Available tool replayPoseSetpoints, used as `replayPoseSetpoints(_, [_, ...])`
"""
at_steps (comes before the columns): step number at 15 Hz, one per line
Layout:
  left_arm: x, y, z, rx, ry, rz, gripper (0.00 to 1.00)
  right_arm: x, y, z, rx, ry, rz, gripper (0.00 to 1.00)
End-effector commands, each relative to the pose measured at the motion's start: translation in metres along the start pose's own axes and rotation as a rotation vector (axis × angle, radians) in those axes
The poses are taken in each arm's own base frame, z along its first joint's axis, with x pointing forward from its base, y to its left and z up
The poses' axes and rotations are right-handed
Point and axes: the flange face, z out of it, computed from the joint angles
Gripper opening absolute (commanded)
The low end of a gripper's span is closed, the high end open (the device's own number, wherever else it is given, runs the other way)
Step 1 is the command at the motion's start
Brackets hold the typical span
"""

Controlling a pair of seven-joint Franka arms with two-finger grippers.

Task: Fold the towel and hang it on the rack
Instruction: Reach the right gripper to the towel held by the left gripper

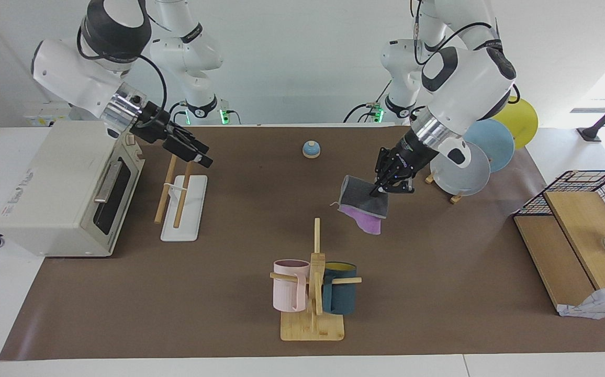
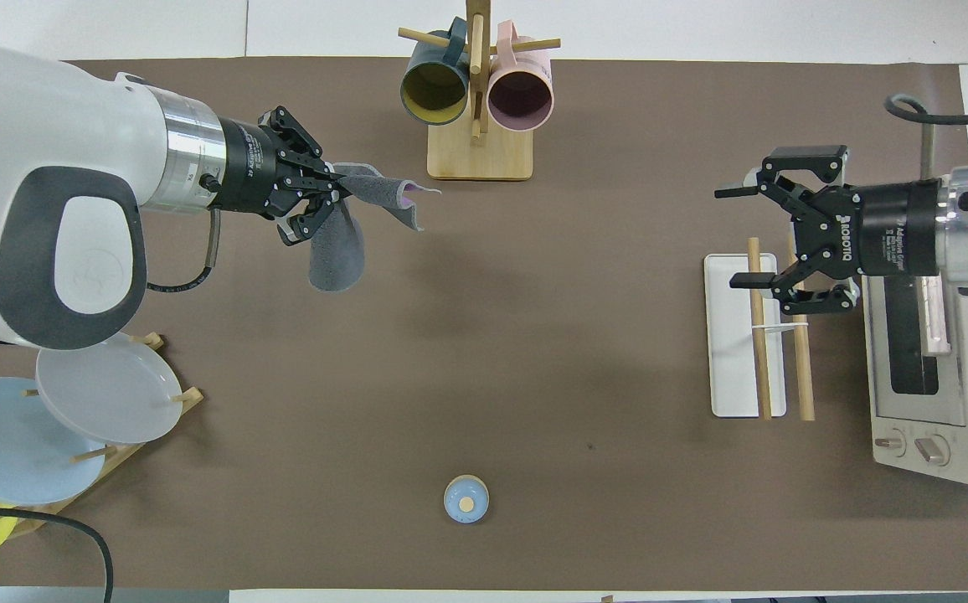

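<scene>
We see the towel hanging folded, grey over purple, at three o'clock from the empty two-rod rack

table | rack | toaster oven | mug tree | plate stand | bell

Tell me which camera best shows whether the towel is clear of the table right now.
The facing view: the towel hangs folded from the shut left tool, grey over purple, off the brown mat. The overhead view shows the towel draped from that tool, but not its height.
</scene>
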Motion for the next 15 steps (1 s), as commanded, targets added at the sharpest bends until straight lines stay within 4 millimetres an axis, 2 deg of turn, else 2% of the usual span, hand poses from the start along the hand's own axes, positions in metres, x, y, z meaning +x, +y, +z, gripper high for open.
replayPoseSetpoints(1, [-0.014, -0.012, -0.008, -0.005, -0.034, -0.106, 0.00, -0.046, -0.004, 0.064, 0.100, 0.031, 0.171, 1.00])
replayPoseSetpoints(3, [-0.034, -0.029, -0.018, 0.003, -0.067, -0.117, 0.00, -0.090, -0.005, 0.118, 0.090, 0.034, 0.125, 1.00])
replayPoseSetpoints(6, [-0.048, -0.042, -0.017, 0.022, -0.085, -0.185, 0.00, -0.125, -0.013, 0.164, 0.140, 0.061, 0.131, 1.00])
replayPoseSetpoints(10, [-0.049, -0.049, -0.015, 0.059, -0.125, -0.218, 0.00, -0.131, -0.013, 0.169, 0.129, 0.052, 0.121, 1.00])
replayPoseSetpoints(13, [-0.048, -0.055, -0.012, 0.067, -0.126, -0.221, 0.00, -0.131, -0.038, 0.175, 0.135, 0.025, 0.150, 1.00])
replayPoseSetpoints(15, [-0.046, -0.056, -0.010, 0.060, -0.132, -0.229, 0.00, -0.127, -0.048, 0.171, 0.147, 0.022, 0.155, 1.00])
